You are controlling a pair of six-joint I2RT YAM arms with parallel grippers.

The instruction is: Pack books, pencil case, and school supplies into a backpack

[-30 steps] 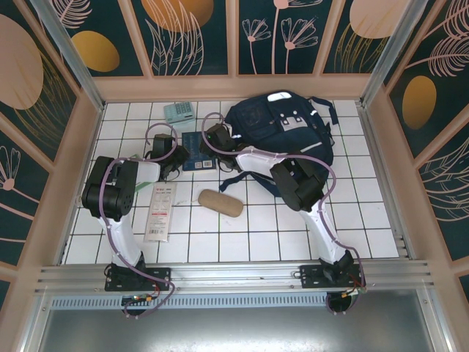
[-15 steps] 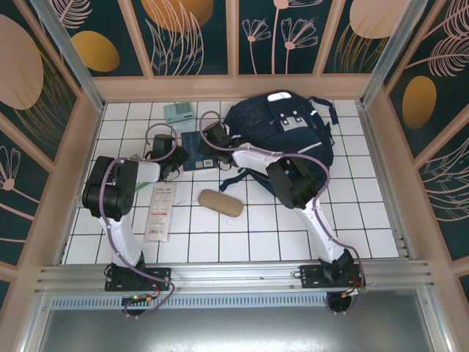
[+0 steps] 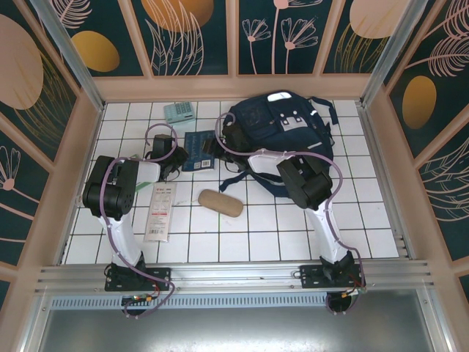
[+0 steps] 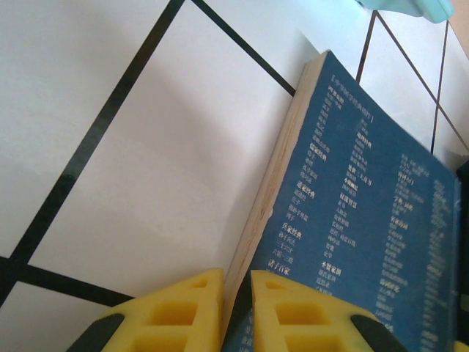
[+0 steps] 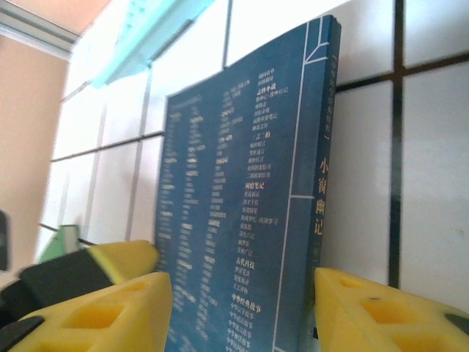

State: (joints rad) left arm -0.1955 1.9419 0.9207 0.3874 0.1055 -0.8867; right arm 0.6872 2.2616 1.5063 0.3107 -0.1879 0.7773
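Observation:
A blue book [image 3: 196,150] lies on the white tiles left of the navy backpack [image 3: 293,128]. My left gripper [image 3: 178,158] is shut by its left page edge, and in the left wrist view the yellow fingers [image 4: 183,312] are over that edge of the book [image 4: 366,220]. My right gripper [image 3: 215,150] stands open at the book's right side, by the backpack's edge. In the right wrist view the book [image 5: 234,205] fills the gap ahead of the gripper [image 5: 242,315]. The tan pencil case [image 3: 220,203], white packet [image 3: 160,211] and teal calculator [image 3: 178,112] lie on the tiles.
Wooden walls close in the tiled floor on three sides. A metal rail [image 3: 234,275] runs along the near edge by the arm bases. The calculator's edge [image 4: 410,6] lies just beyond the book's far corner.
The right wrist has swung right, toward the backpack, but is still by the book. The left fingers have stayed by the book's left edge.

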